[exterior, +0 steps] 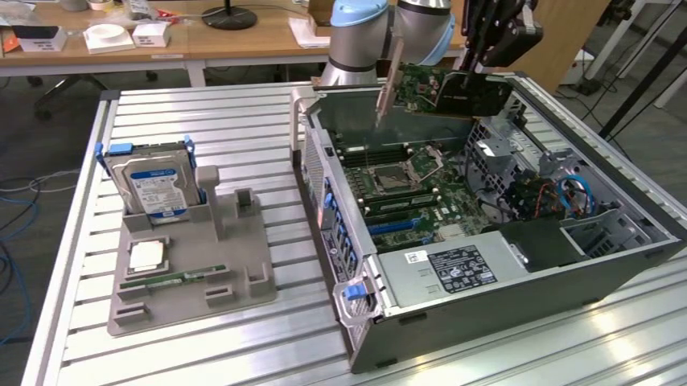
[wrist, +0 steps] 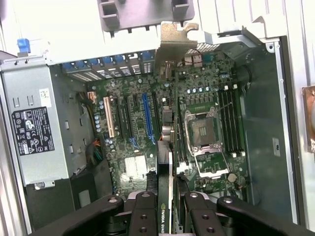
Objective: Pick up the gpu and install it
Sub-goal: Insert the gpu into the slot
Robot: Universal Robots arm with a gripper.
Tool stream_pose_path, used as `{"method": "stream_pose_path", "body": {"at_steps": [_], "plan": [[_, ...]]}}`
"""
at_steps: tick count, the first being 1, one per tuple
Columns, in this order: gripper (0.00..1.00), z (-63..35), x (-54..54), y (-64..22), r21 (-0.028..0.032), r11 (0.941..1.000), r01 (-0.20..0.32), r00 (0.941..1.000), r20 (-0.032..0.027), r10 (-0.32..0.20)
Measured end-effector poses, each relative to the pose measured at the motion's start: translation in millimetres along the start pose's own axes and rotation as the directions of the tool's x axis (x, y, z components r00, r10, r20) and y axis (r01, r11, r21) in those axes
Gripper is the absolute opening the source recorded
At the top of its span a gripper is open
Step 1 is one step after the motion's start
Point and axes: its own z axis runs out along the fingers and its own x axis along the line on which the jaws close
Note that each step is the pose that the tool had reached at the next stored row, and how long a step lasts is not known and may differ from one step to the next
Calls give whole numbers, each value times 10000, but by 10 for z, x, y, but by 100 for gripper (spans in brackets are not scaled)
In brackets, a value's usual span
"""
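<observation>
While aloft above the open computer case (exterior: 516, 318), gpu (exterior: 446, 90) edge-on between fingers (wrist: 143, 212) closed on it.

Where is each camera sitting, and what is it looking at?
Exterior view: off the arm, above the table, looking down at the open computer case; the arm and gripper show.
Wrist view: on the wrist, looking down past the gripper's fingers into the case at the motherboard.
Both share: the gpu held in the gripper over the case.
</observation>
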Motion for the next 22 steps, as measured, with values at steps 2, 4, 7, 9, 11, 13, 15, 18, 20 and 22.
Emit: {"method": "stream_pose_path", "body": {"at_steps": [2, 4, 7, 9, 11, 13, 15, 18, 20, 22], "plan": [[25, 0, 0, 0, -3, 10000, 76, 10000, -1, -76], [25, 0, 0, 0, -5, 9999, 155, 9999, -2, -155], [25, 0, 0, 0, -8, 9996, 269, 9996, -3, -269], [25, 0, 0, 0, -10, 9994, 348, 9994, -3, -348], [25, 0, 0, 0, -13, 9991, 430, 9991, -4, -430], [25, 0, 0, 0, -15, 9987, 509, 9987, -5, -509], [25, 0, 0, 0, -17, 9983, 586, 9983, -6, -586], [25, 0, 0, 0, -21, 9976, 691, 9976, -7, -691], [25, 0, 0, 0, -22, 9971, 760, 9971, -8, -760], [25, 0, 0, 0, -26, 9963, 855, 9963, -8, -855]]}}
